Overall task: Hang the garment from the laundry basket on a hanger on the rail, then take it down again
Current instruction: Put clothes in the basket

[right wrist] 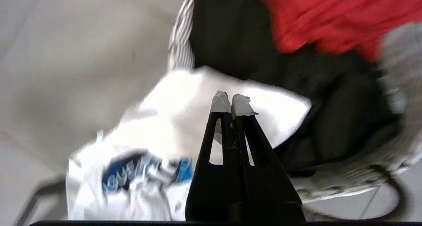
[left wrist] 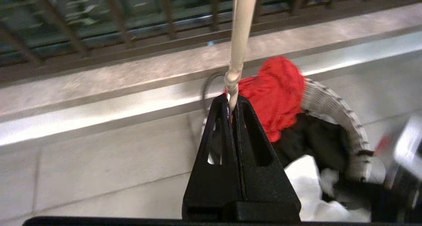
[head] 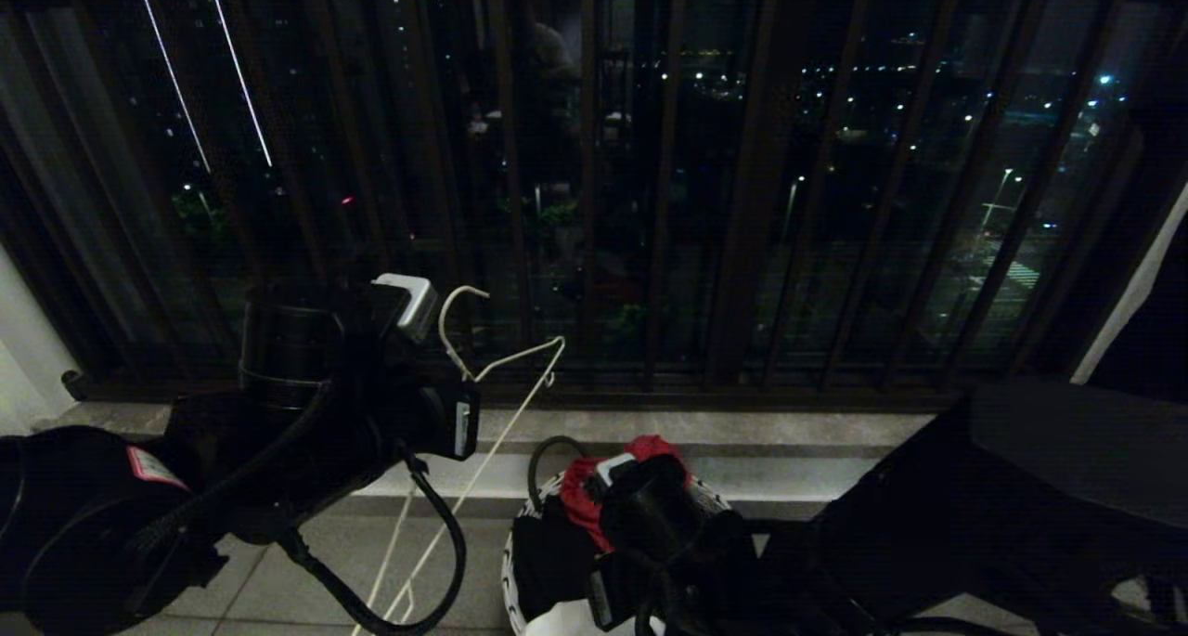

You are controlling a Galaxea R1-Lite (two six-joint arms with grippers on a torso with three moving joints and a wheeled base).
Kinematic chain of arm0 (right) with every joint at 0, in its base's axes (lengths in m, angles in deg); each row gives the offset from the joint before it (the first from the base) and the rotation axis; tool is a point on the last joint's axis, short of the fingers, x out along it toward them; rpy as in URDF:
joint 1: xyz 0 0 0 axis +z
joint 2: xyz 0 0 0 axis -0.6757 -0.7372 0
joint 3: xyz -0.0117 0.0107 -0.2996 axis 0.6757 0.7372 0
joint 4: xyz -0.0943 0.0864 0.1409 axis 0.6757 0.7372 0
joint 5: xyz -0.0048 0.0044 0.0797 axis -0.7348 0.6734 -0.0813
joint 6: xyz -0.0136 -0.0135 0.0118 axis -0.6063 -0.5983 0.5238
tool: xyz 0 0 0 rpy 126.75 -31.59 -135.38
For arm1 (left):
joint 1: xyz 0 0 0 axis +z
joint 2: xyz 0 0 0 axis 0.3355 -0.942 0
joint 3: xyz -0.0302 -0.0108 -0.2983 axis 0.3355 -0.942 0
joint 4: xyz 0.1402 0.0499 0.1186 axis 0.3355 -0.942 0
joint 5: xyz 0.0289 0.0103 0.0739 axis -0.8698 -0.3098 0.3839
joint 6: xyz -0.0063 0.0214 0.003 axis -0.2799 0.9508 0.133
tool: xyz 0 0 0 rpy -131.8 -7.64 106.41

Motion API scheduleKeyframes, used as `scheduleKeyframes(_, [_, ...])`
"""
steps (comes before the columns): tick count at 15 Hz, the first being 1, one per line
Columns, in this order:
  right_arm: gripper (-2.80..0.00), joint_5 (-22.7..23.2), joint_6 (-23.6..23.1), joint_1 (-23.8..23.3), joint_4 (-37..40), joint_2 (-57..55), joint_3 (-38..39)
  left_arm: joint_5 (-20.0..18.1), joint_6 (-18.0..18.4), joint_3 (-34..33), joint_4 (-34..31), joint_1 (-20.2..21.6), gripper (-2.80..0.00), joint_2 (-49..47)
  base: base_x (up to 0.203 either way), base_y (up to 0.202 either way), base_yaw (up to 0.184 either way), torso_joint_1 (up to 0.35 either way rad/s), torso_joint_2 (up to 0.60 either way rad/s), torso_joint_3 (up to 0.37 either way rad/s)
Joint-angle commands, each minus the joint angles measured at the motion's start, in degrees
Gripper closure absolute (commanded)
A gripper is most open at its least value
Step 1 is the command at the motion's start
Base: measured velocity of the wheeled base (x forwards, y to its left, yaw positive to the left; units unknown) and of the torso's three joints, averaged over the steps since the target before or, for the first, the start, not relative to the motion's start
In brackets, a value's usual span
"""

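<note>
My left gripper (left wrist: 232, 100) is shut on the twisted neck of the thin white wire hanger (left wrist: 239, 38). It holds the hanger (head: 513, 360) upright above the floor, just left of the laundry basket (head: 512, 562). Over the basket (right wrist: 179, 38) my right gripper (right wrist: 233, 104) is shut with nothing between its white-taped fingertips. It points down at the garment (right wrist: 178, 97), a crumpled white T-shirt with a blue print, which spills over the basket's near side. The rail is out of view.
A red cloth (left wrist: 277, 87) and a black garment (right wrist: 237, 31) lie in the basket behind the T-shirt. A raised stone kerb (head: 742, 427) runs under the dark window railing (head: 761, 200). My own dark right arm shows at the right. Tiled floor (left wrist: 99, 160) surrounds the basket.
</note>
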Motion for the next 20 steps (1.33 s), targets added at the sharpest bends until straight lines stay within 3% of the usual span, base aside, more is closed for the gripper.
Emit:
scheduleKeyframes(1, [0.00, 0.02, 0.01, 0.93, 2.70, -2.94, -1.35, 0.08, -0.13, 1.30, -1.23, 0.76, 0.00, 0.58, 0.000, 0.000, 0.000, 0.000, 0.00, 0.000])
scheduleKeyframes(4, [0.00, 0.11, -1.51, 1.68, 12.37, -4.23, -4.13, 0.08, -0.14, 1.81, -1.63, 1.28, 0.00, 0.64, 0.000, 0.000, 0.000, 0.000, 0.00, 0.000])
scheduleKeyframes(6, [0.00, -0.09, -4.50, 1.75, 14.39, -4.99, -4.95, 0.17, -0.14, 1.90, -1.63, 1.48, 0.00, 0.64, 0.000, 0.000, 0.000, 0.000, 0.00, 0.000])
scheduleKeyframes(7, [-2.80, -0.14, -5.80, 2.30, 15.41, -4.99, -4.96, 0.17, -0.14, 2.00, -1.63, 1.55, 0.00, 0.73, 0.000, 0.000, 0.000, 0.000, 0.00, 0.000])
scheduleKeyframes(11, [-2.80, -2.65, -13.83, 6.81, 18.11, -5.27, -3.91, 0.25, -0.05, 2.63, -1.63, 2.53, 0.00, 1.10, 0.000, 0.000, 0.000, 0.000, 0.00, 0.000])
scheduleKeyframes(18, [-2.80, -3.04, -14.41, 8.03, 16.40, -5.87, -4.34, -0.38, 0.13, 1.05, -1.39, 2.78, 0.00, 2.08, 0.000, 0.000, 0.000, 0.000, 0.00, 0.000])
scheduleKeyframes(20, [-2.80, -3.67, -14.41, 8.03, 16.31, -5.61, -4.43, -4.04, 0.21, -0.51, -1.15, 2.78, 0.00, 4.05, 0.000, 0.000, 0.000, 0.000, 0.00, 0.000])
